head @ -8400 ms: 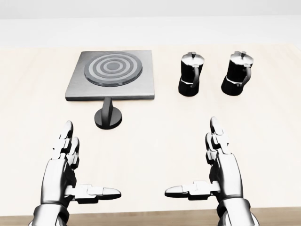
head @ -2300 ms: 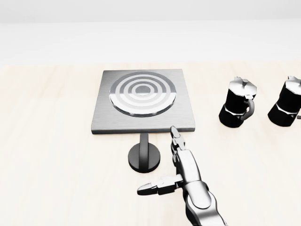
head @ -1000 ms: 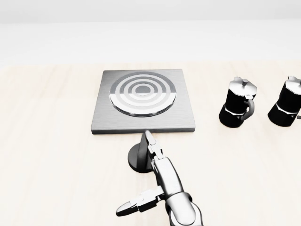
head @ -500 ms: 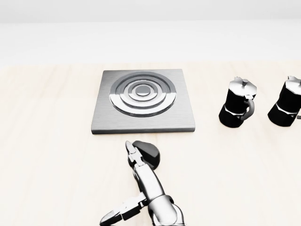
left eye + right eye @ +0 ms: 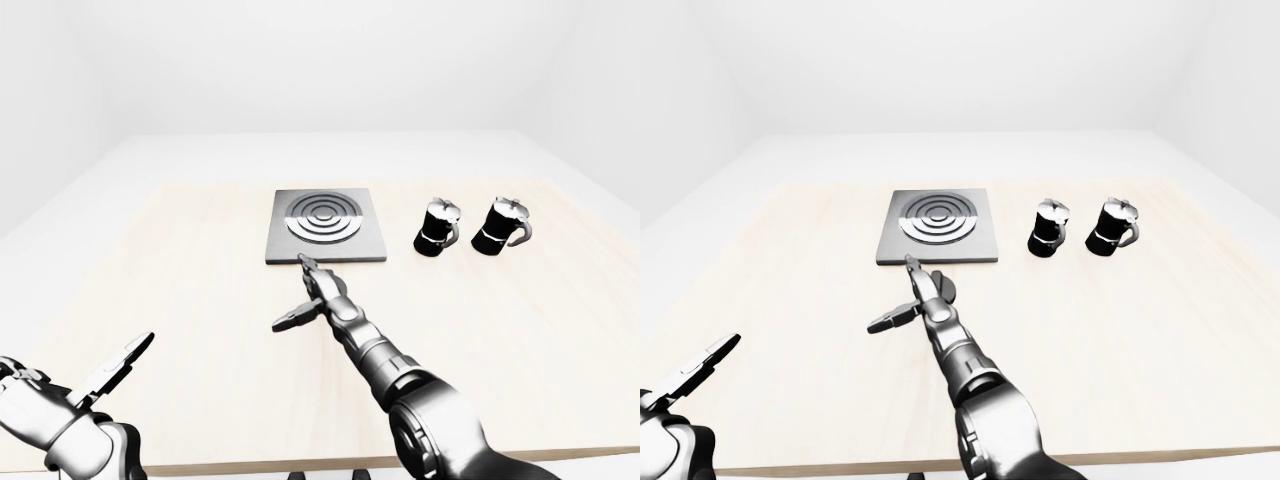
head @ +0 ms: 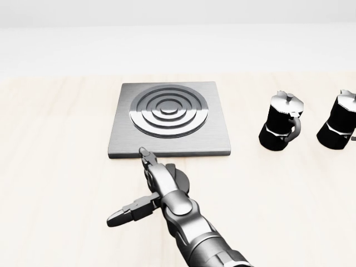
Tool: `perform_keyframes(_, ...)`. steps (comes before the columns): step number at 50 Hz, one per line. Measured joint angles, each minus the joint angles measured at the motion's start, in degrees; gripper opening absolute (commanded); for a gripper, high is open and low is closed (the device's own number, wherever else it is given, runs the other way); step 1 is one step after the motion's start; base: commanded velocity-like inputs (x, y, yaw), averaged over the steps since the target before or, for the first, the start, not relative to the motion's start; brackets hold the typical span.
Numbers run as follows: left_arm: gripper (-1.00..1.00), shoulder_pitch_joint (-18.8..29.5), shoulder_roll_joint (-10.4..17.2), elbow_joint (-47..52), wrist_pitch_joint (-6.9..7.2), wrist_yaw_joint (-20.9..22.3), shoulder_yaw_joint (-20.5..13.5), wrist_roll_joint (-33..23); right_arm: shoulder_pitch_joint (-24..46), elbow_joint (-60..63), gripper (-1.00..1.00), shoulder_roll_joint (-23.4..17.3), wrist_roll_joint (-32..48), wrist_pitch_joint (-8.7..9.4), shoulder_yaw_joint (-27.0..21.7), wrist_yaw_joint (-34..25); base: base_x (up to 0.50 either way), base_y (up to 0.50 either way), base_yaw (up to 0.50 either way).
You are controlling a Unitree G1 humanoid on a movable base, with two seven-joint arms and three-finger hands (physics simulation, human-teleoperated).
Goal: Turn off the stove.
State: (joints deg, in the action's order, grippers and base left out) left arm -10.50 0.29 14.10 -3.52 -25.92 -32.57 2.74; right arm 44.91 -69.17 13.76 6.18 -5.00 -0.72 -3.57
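Right hand now further left over one knob; two moka pots.

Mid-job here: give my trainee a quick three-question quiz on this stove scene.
1. True or false: the right robot hand lies over the black knob just below the stove in the head view.
2. How many moka pots stand right of the stove?
3. The left robot hand is: A) on the stove, B) low at the left-eye view's left, clear of everything, C) holding a pot.

Key: 1 true; 2 two; 3 B.
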Motion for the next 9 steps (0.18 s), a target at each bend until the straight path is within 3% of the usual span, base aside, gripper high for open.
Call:
perform_keyframes(6, 1.0, 0.0, 0.0, 0.0, -0.03, 0.0, 0.1, -0.1, -0.7, 1.1, 1.0, 0.2, 0.8, 0.06, 0.0, 0.4, 0.01, 0.0, 0.0)
perform_keyframes(9, 1.0, -0.1, 0.0, 0.0, -0.06, 0.0, 0.1, -0.1, -3.3, 5.4, 1.0, -0.1, 1.7, 1.26, 1.0, 0.4, 0.0, 0.0, 0.0)
